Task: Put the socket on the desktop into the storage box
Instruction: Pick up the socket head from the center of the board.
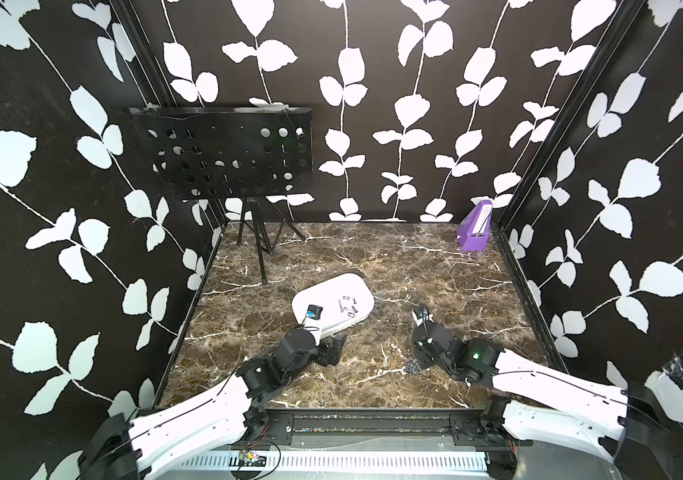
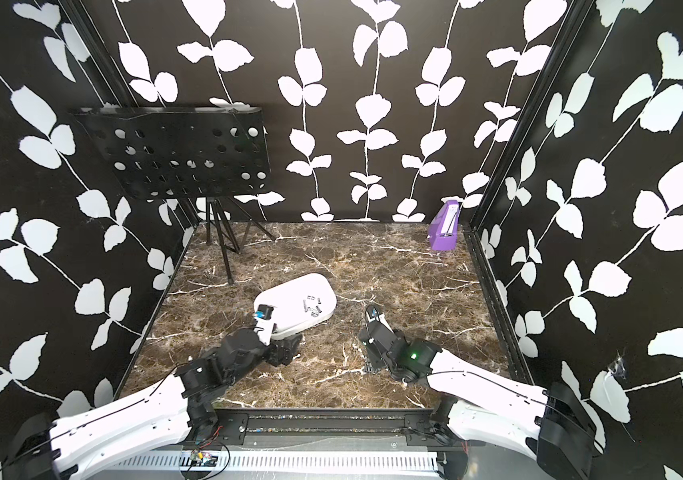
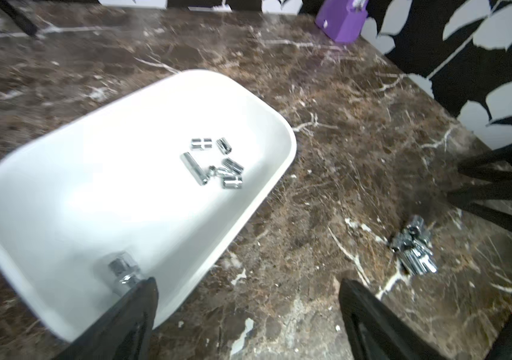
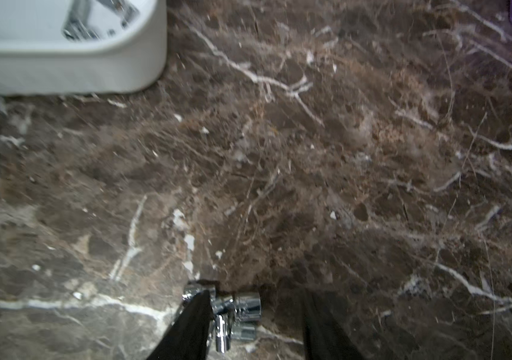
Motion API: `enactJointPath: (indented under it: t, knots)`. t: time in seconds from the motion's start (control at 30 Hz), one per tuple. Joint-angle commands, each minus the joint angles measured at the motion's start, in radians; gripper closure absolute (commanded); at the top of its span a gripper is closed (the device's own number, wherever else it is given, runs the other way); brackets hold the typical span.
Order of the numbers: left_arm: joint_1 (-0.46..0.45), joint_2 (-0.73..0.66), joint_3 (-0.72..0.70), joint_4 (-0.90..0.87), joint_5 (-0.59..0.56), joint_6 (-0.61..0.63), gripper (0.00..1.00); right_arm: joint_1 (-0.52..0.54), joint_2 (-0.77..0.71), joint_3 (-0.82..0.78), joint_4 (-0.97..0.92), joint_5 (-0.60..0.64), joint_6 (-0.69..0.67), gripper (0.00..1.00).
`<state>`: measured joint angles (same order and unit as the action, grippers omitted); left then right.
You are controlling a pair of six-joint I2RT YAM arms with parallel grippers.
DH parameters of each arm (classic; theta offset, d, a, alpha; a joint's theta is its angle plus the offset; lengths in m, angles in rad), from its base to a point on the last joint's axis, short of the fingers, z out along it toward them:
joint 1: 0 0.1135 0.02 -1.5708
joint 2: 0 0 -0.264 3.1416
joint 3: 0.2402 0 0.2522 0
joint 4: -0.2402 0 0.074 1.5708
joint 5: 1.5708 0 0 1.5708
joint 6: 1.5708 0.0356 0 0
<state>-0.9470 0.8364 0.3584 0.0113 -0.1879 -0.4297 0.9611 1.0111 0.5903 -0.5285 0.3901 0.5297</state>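
The white storage box (image 1: 331, 286) lies at mid-table; it also shows in the left wrist view (image 3: 92, 187). Several chrome sockets (image 3: 214, 165) rest inside it. Another socket (image 3: 122, 271), blurred, lies at the box's near end beside one finger of my left gripper (image 3: 247, 282). That gripper is open and hovers over the box's near rim and the table, with nothing between its fingers. A small pile of sockets (image 4: 239, 311) lies on the desktop. My right gripper (image 4: 256, 294) is low over the pile with its jaws apart; the sockets lie between them, close to one finger.
A small purple upright box (image 1: 475, 230) stands in the far right corner. A black perforated music stand (image 1: 223, 153) on a tripod (image 1: 261, 249) occupies the far left. Patterned walls close in the marble table on three sides.
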Motion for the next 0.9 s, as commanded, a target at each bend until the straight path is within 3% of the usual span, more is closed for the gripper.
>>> enactJointPath:
  t: [0.0, 0.17, 0.37, 0.87]
  knots:
    - [-0.006, 0.087, 0.057, 0.071, 0.159, 0.016, 0.09, -0.005, -0.02, -0.038, 0.023, 0.001, 0.069, 0.5]
    - [-0.006, 0.161, 0.079, 0.072, 0.171, 0.01, 0.09, -0.009, -0.016, -0.062, 0.042, -0.048, 0.076, 0.53]
    - [-0.006, 0.153, 0.079, 0.063, 0.169, 0.009, 0.08, -0.016, 0.027, -0.065, 0.047, -0.088, 0.079, 0.56]
    - [-0.006, 0.171, 0.091, 0.048, 0.157, 0.002, 0.08, -0.02, 0.069, -0.091, 0.03, -0.084, 0.125, 0.57]
